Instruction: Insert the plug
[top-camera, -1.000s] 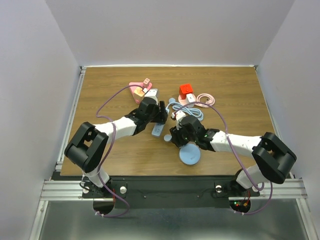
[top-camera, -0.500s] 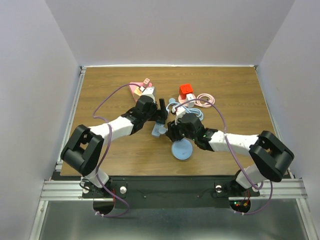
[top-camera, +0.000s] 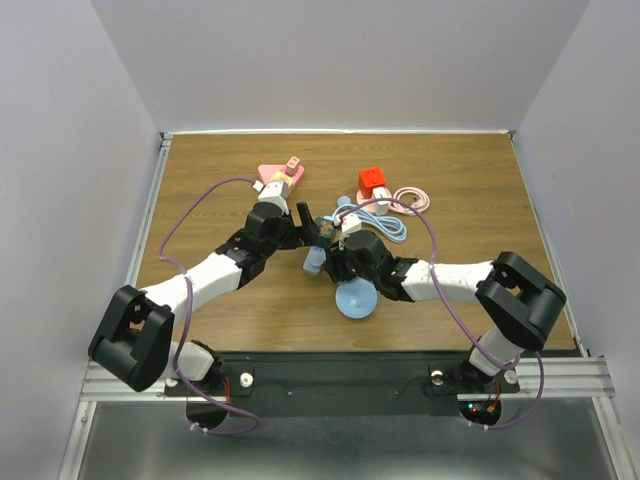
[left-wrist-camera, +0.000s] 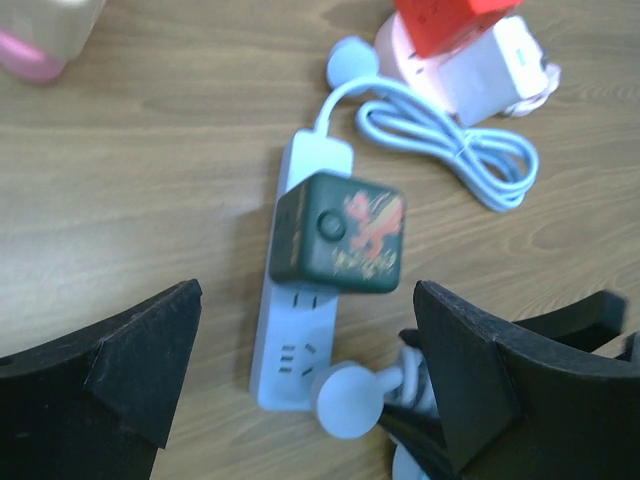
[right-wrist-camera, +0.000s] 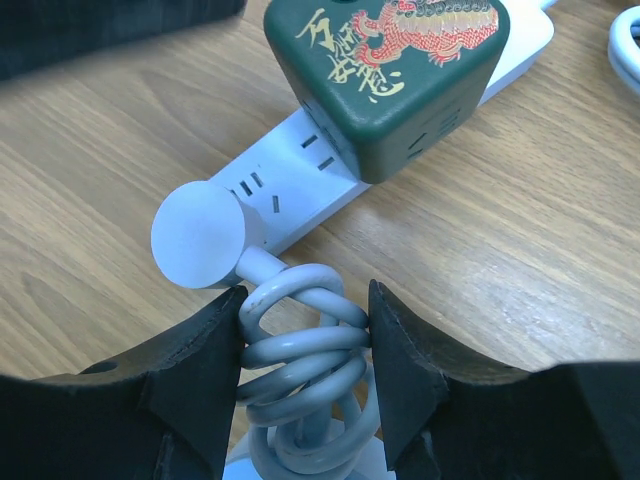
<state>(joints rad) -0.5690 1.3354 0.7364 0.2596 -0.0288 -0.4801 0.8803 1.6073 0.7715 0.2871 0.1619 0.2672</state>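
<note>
- The right gripper (right-wrist-camera: 305, 300) was clenched on a coiled cord (right-wrist-camera: 300, 350), just behind the round plug (right-wrist-camera: 200, 237).
- The plug head was laid against the near end of the pale power strip (right-wrist-camera: 300, 180), overlapping its corner. Whether its pins were seated could not be told.
- A dark green cube adapter (left-wrist-camera: 338, 232) was seated mid-strip, with bare socket slots left between it and the plug.
- The left gripper (left-wrist-camera: 307, 290) was held over the strip, jaws released and spread wide, both fingers clear of the strip's long edges.
- Bare wood was seen left of the strip. To its far right, the space was crowded by a bundled pale-blue cable (left-wrist-camera: 470, 150), a white charger (left-wrist-camera: 495, 65) and a red cube (left-wrist-camera: 450, 15).
- The strip was well apart from every edge of the table (top-camera: 480, 170).
</note>
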